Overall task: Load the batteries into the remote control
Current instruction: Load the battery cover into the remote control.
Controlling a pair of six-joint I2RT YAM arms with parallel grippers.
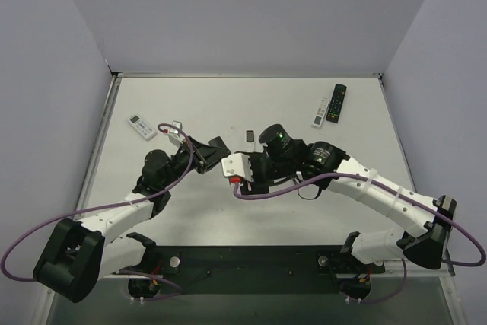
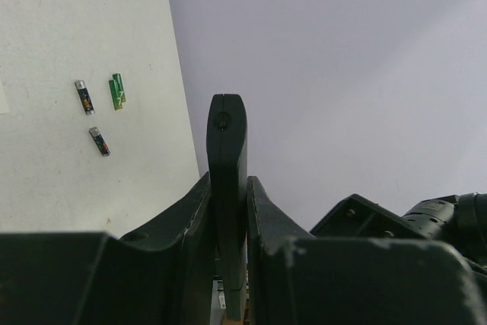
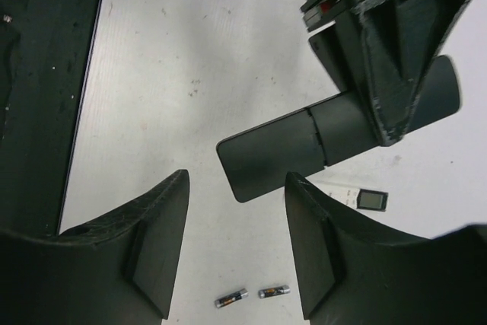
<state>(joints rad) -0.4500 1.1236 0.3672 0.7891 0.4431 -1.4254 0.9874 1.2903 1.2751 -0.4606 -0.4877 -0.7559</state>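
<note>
My left gripper (image 2: pixel 228 180) is shut on a black remote control (image 2: pixel 227 142), held edge-on above the table. In the right wrist view the remote's plain back (image 3: pixel 289 146) shows with a seam across it, and the left gripper (image 3: pixel 388 58) clamps its far end. My right gripper (image 3: pixel 237 180) is open and empty, its jaws level with the remote's free end but not touching it. Two dark batteries (image 3: pixel 231 297) (image 3: pixel 274 292) lie on the table below. The left wrist view shows two dark batteries (image 2: pixel 84 97) (image 2: pixel 99 141) and green ones (image 2: pixel 117 90). In the top view both grippers (image 1: pixel 215 146) (image 1: pixel 232 171) meet mid-table.
A white remote (image 1: pixel 141 126) lies at the far left. A white remote (image 1: pixel 320 112) and a black remote (image 1: pixel 336 103) lie at the far right. A small white remote with a screen (image 3: pixel 373 200) lies under the held remote. Grey walls enclose the table.
</note>
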